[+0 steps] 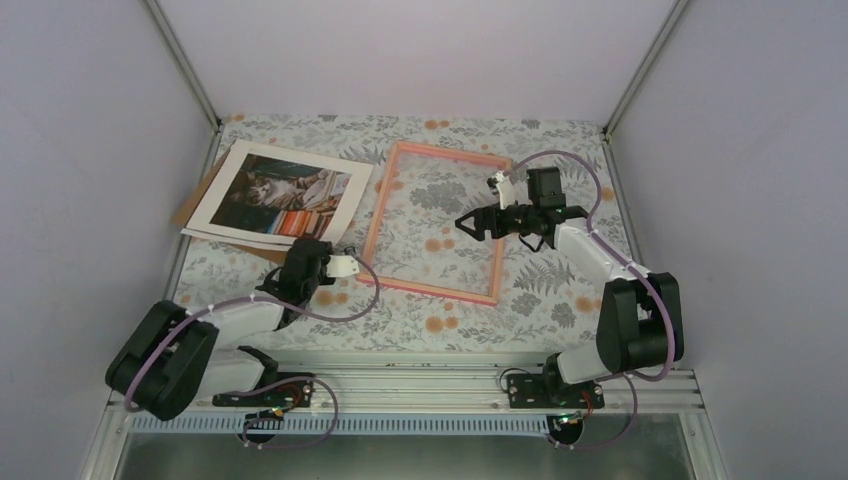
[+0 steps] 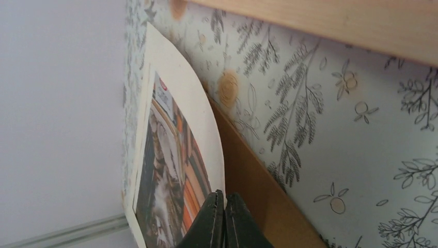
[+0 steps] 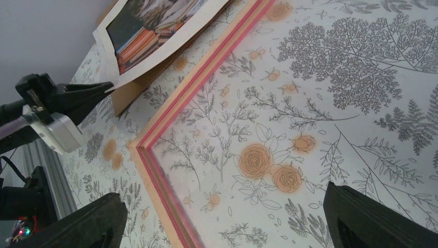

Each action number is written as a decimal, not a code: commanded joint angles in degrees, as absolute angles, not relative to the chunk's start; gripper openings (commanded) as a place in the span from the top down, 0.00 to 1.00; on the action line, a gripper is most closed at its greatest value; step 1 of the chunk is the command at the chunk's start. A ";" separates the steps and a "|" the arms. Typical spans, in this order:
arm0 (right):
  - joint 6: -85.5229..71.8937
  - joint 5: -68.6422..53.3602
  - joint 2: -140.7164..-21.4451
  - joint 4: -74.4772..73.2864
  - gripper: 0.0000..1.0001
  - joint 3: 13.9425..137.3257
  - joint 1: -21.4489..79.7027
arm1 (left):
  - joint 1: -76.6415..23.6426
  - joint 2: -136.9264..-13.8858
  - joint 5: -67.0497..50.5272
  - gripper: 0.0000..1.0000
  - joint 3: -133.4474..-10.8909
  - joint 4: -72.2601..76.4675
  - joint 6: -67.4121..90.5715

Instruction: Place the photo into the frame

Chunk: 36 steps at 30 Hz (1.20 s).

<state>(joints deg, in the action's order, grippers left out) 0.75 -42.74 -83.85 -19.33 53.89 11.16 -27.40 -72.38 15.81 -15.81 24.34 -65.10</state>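
photo (image 1: 277, 192) left of frame (image 1: 437, 221) — apart

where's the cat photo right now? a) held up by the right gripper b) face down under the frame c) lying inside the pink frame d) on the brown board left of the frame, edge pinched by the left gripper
D: the photo lies picture-up on the brown board left of the frame, with the left gripper shut on its near edge; the right gripper is open and empty.

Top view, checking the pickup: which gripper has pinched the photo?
The left gripper, shut on the photo at its near edge; the right gripper hangs open above the frame.
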 commanded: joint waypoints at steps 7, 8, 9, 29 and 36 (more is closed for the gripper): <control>4.60 -43.09 -82.59 -17.32 0.05 54.78 10.94 | -27.31 -63.72 5.64 0.98 -28.48 -3.56 -56.10; 5.15 -43.04 -82.27 -17.17 0.05 54.74 10.96 | -27.21 -63.52 4.86 0.98 -29.61 -5.41 -55.77; 5.83 -42.99 -82.00 -16.95 0.05 54.75 11.03 | -27.10 -63.11 3.96 0.98 -30.80 -7.20 -55.30; 31.16 -38.34 -91.74 -0.38 0.27 61.64 31.32 | -14.55 -61.56 -14.23 0.98 -45.01 -31.46 -55.18; 37.02 -33.17 -101.37 4.28 0.44 68.38 39.54 | -13.55 -55.71 -15.86 0.98 -42.36 -34.29 -58.26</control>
